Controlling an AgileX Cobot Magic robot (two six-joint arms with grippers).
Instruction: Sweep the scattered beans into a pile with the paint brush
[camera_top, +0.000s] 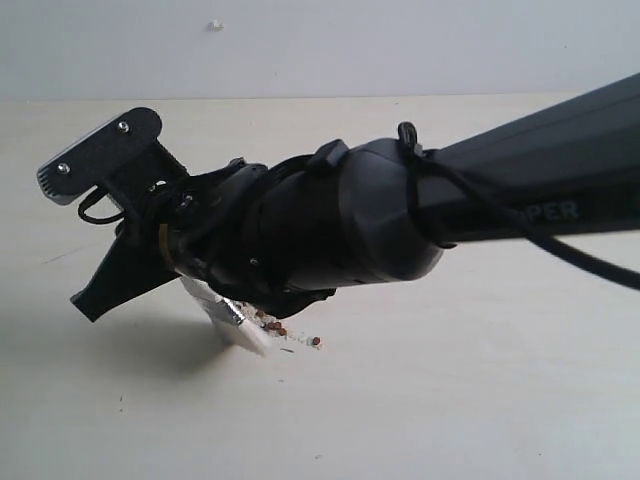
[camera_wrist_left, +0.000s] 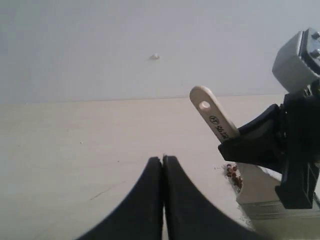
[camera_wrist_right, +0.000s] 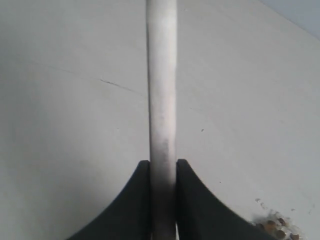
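My right gripper (camera_wrist_right: 162, 164) is shut on the pale wooden handle of the paint brush (camera_wrist_right: 162, 90). In the left wrist view the handle's end with its hole (camera_wrist_left: 209, 114) sticks up past the black fingers (camera_wrist_left: 250, 142). The brush slants down to the table. Its silver ferrule (camera_top: 226, 313) and white bristles (camera_top: 248, 337) show under the arm. A small cluster of reddish-brown beans (camera_top: 274, 324) with whitish grains lies against the bristles, and one bean (camera_top: 316, 341) lies a little apart. The beans (camera_wrist_left: 233, 173) also show beside the brush. My left gripper (camera_wrist_left: 163, 159) is shut and empty, well above bare table to the left of the brush.
The right arm (camera_top: 420, 215) reaches across from the right and hides much of the pale tabletop (camera_top: 480, 400). A pale wall (camera_top: 320, 45) stands behind the table's far edge. A faint scratch (camera_wrist_right: 117, 85) marks the table.
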